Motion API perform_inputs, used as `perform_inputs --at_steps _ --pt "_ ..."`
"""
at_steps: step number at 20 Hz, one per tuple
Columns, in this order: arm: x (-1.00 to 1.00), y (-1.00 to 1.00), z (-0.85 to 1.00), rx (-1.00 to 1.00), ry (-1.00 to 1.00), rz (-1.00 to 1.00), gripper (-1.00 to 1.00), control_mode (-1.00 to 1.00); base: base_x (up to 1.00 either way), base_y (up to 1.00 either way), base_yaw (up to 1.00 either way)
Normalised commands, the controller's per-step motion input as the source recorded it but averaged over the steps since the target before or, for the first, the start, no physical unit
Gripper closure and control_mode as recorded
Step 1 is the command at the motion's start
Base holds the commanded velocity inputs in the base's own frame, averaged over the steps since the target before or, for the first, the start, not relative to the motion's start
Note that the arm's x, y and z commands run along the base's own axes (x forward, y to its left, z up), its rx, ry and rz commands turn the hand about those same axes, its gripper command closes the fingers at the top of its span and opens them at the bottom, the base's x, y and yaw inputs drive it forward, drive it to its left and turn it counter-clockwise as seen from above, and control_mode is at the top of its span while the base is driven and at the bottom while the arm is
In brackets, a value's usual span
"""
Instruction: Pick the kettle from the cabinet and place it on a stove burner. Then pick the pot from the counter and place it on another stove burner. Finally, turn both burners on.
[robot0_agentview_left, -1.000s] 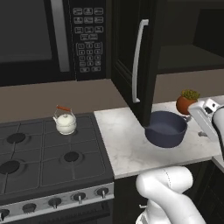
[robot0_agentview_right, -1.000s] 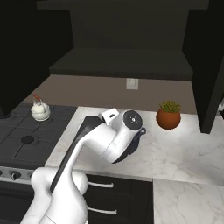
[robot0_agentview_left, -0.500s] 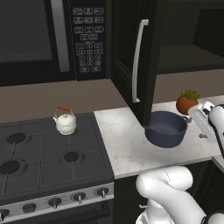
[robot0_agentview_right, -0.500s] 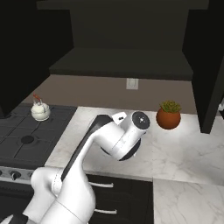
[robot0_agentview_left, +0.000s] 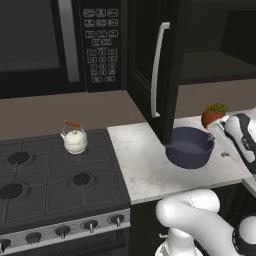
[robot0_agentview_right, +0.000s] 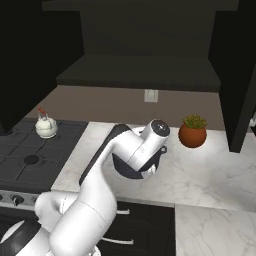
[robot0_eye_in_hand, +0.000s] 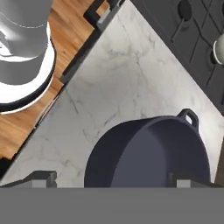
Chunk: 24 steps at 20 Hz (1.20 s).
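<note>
The dark navy pot (robot0_agentview_left: 190, 147) sits on the marbled counter (robot0_agentview_left: 145, 170), right of the stove. In the hand view the pot (robot0_eye_in_hand: 148, 153) lies directly below my gripper (robot0_eye_in_hand: 114, 178). The gripper is open, with one fingertip (robot0_eye_in_hand: 41, 177) to each side of the pot's rim and nothing held. One loop handle (robot0_eye_in_hand: 189, 117) of the pot shows. The cream kettle (robot0_agentview_left: 75, 140) stands on the stove's back right burner, also seen from the right base camera as the kettle (robot0_agentview_right: 46, 127). A free burner (robot0_agentview_left: 81, 178) lies in front of it. The cabinet door (robot0_agentview_left: 159, 70) hangs open.
A potted plant (robot0_agentview_right: 192, 132) stands on the counter behind the pot. The microwave (robot0_agentview_left: 50, 45) hangs above the stove, whose knobs (robot0_agentview_left: 90, 225) line its front edge. My arm (robot0_agentview_right: 135, 150) hides most of the pot from the right base camera.
The hand has edged slightly lower over the pot. Its jaws stay open, and the pot and kettle have not moved.
</note>
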Motion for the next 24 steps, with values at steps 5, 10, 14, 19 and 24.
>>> perform_inputs --at_steps 5,10,14,19,24 --pt "0.34 0.0 -0.24 0.0 0.12 -0.03 -1.0 -1.0 0.0 0.0 0.0" --pt "0.23 -0.04 -0.21 0.0 0.09 -0.02 -1.0 -1.0 0.0 0.0 0.0" --pt "0.11 -0.08 -0.19 0.0 0.06 -0.04 -1.0 -1.0 0.0 0.0 0.0" --pt "0.02 -0.11 -0.22 0.0 0.04 -0.05 -1.0 -1.0 0.0 0.0 0.0" --pt "0.08 -0.04 -0.21 0.0 0.03 -0.04 -1.0 -1.0 0.0 0.0 0.0"
